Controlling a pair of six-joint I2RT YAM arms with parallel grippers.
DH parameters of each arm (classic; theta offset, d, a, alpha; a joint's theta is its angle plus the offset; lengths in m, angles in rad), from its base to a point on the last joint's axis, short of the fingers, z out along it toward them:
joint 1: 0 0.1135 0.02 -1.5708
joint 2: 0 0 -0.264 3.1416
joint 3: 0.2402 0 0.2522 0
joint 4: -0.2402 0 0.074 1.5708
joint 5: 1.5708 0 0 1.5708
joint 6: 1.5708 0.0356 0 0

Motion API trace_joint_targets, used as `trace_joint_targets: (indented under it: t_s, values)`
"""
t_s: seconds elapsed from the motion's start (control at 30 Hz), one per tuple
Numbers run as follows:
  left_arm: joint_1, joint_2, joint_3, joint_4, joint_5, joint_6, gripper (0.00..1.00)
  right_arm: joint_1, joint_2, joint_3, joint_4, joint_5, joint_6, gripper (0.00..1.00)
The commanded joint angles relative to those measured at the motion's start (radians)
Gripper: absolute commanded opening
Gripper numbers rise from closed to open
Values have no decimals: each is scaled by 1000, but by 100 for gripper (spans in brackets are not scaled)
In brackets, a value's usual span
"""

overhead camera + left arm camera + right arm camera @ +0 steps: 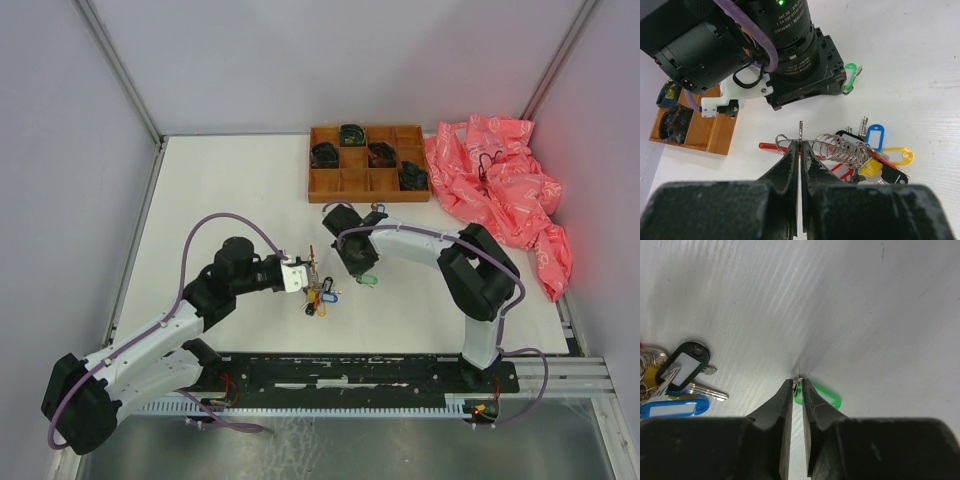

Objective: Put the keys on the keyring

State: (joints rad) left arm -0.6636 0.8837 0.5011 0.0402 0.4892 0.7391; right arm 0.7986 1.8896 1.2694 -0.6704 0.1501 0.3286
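Left gripper: the left gripper (801,145) has its jaws pressed together on the keyring (801,129), a thin silvery wire ring that stands upright and edge-on between the tips.
Keyring position: it is held well above the table (230,190), in front of the left arm and near the middle of the table's near half.
Attached items: a silvery wire coil (840,146) runs from the ring to the bunch of keys (320,298), which lies on the table below the left gripper.
Tags in the bunch: blue tag (874,136), yellow tag (896,156) and black tag (685,361) lie fanned out together; a red strap (771,146) lies under the ring.
Right gripper: the right gripper (797,385) points down at the table with its jaws a narrow slit apart.
Green-tagged key: the green-tagged key (824,399) lies on the table at the right gripper's tips, its metal end in the slit. Whether the jaws touch it cannot be told. It lies apart from the bunch.
Wooden tray: the wooden tray (368,197) sits at the far side of the table, with dark coiled items (327,154) in several compartments.
Pink plastic bag: the pink plastic bag (500,190) lies crumpled to the right of the tray.
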Motion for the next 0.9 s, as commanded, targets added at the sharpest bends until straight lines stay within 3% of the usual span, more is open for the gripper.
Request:
trace_joint_targets:
  t_s: [0.0,0.37,0.57,0.73,0.87]
  values:
    - [-4,-2,31,44,15,-7,3,4,-57,-12,3,4,19,21]
    - [-5,0,31,44,17,-7,3,4,-53,-32,11,6,21,19]
    - [-4,2,32,43,17,-7,3,4,-45,-36,16,12,21,12]
    - [-5,1,32,43,17,-7,3,4,-73,-47,17,31,7,1]
    - [-4,1,32,42,18,-7,3,4,-130,-61,24,28,-39,1]
